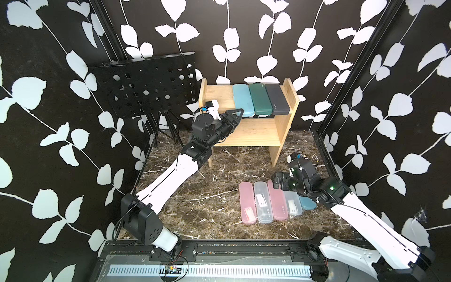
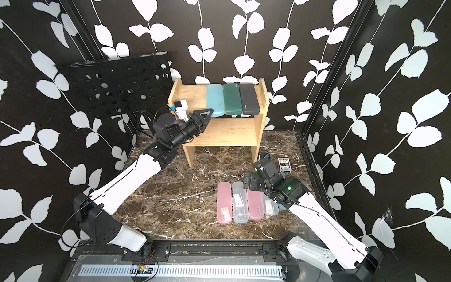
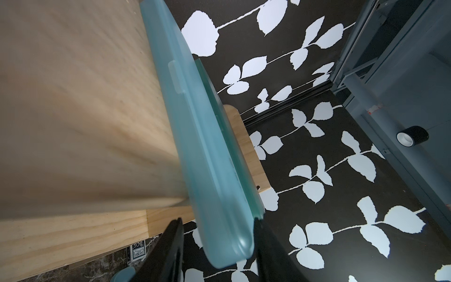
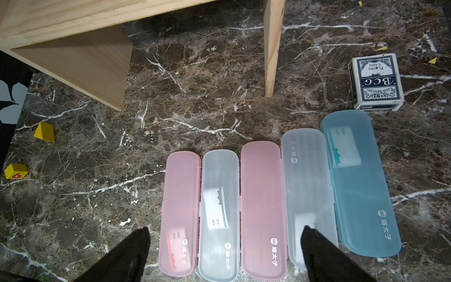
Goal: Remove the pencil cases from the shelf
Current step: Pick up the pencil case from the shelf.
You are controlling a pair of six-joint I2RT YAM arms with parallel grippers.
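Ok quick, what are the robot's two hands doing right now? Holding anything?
Left hand: open around the end of the light blue case on the shelf, gap on one side, not gripping yet.
Right hand: wide open, empty.

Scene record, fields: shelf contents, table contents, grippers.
shelf: two-tier light wooden rack
top board: light blue oblong plastic case, dark green oblong plastic case, dark grey oblong plastic case
marble tabletop: row of pink case, frosted clear case, second pink case, second clear case, second light blue case
left gripper: open, astride the shelved light blue case's near end
right gripper: open, empty, over the row
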